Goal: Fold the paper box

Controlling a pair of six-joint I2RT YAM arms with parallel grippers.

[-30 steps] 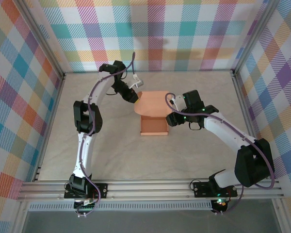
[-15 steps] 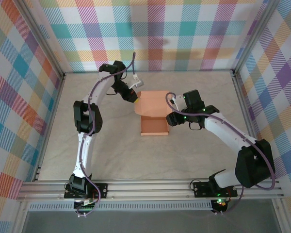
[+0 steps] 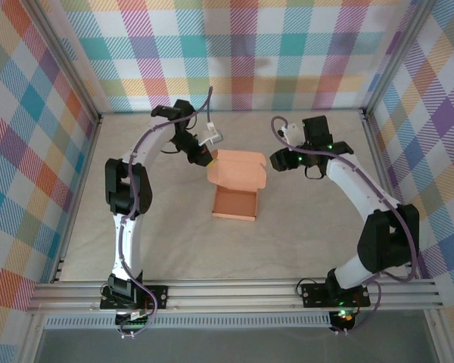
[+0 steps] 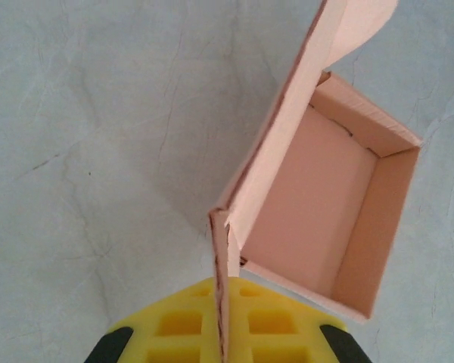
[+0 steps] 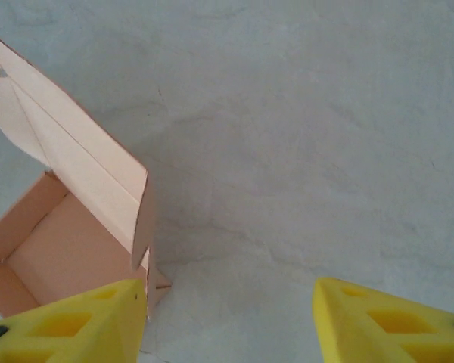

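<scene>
Left end effector [image 4: 223, 333] clamped on paper box [image 4: 325, 212] flap, right end effector [image 5: 227, 318] apart, just beside it

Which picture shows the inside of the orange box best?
The left wrist view: the paper box is close, its floor and walls plain beside the raised lid. The top view shows the whole box, small. The right wrist view catches one corner and the lid.
</scene>
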